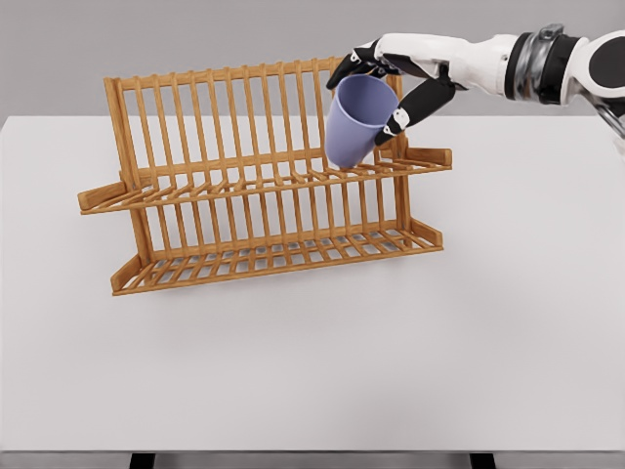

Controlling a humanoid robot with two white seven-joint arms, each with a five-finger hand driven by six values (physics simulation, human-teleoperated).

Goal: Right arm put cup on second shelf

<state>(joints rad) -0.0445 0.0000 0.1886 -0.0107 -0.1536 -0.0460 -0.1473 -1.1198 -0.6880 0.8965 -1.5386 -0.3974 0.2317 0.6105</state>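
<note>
A lavender cup (356,119) is held tilted, its open mouth facing up and to the right, with its base touching or just above the right end of the upper shelf (293,179) of a wooden dish rack (264,186). My right hand (391,93) reaches in from the upper right and is shut on the cup, fingers over the rim and thumb along its right side. The rack has a lower shelf (283,256) too. The left arm does not show.
The rack stands on a white table (312,371) at its back centre. Its tall slatted back (215,117) rises behind the shelves. Open tabletop lies in front and to the right of the rack.
</note>
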